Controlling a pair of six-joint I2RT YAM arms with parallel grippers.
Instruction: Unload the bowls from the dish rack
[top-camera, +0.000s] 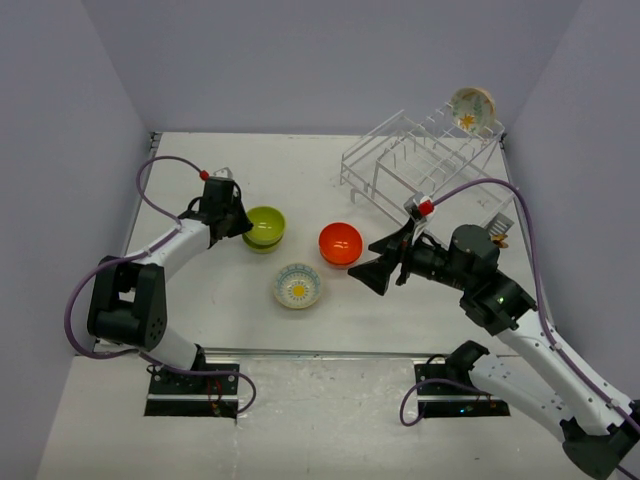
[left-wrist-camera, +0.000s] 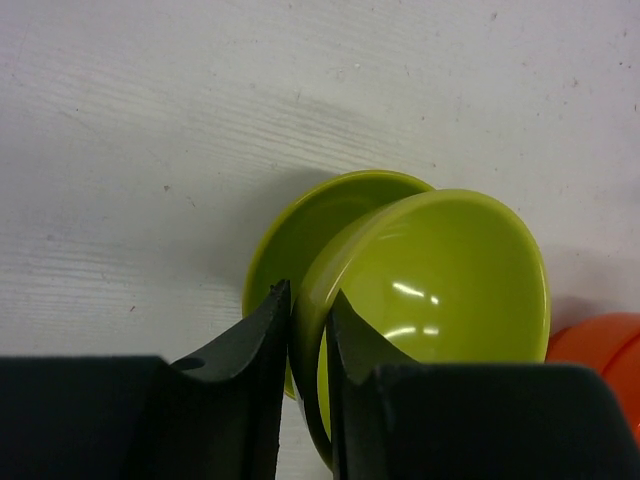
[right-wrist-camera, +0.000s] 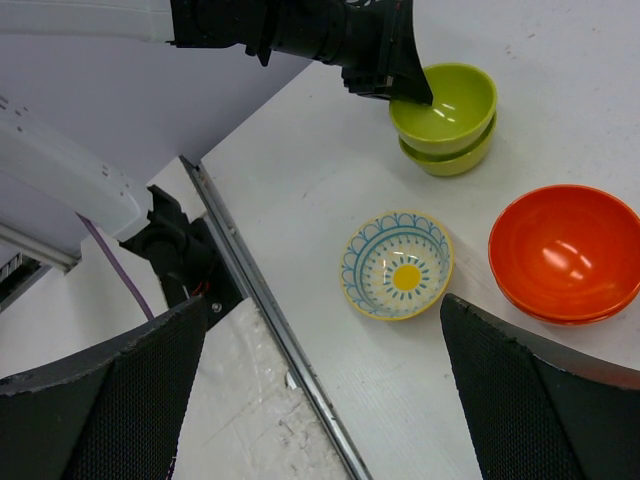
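Left gripper (left-wrist-camera: 308, 300) — jaws narrow, straddling rim of top green bowl (left-wrist-camera: 440, 280); grip unclear. Right gripper (top-camera: 368, 262) wide open, empty, beside orange bowl (top-camera: 340, 243). One flowered bowl (top-camera: 472, 108) sits in dish rack (top-camera: 400, 165) — far end.

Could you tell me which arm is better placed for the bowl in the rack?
Right: the right tool is open, empty, nearer the dish rack; the left tool straddles a green bowl's rim.

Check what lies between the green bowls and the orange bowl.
Only bare table separates the green bowls from the orange bowl, as the top view shows.
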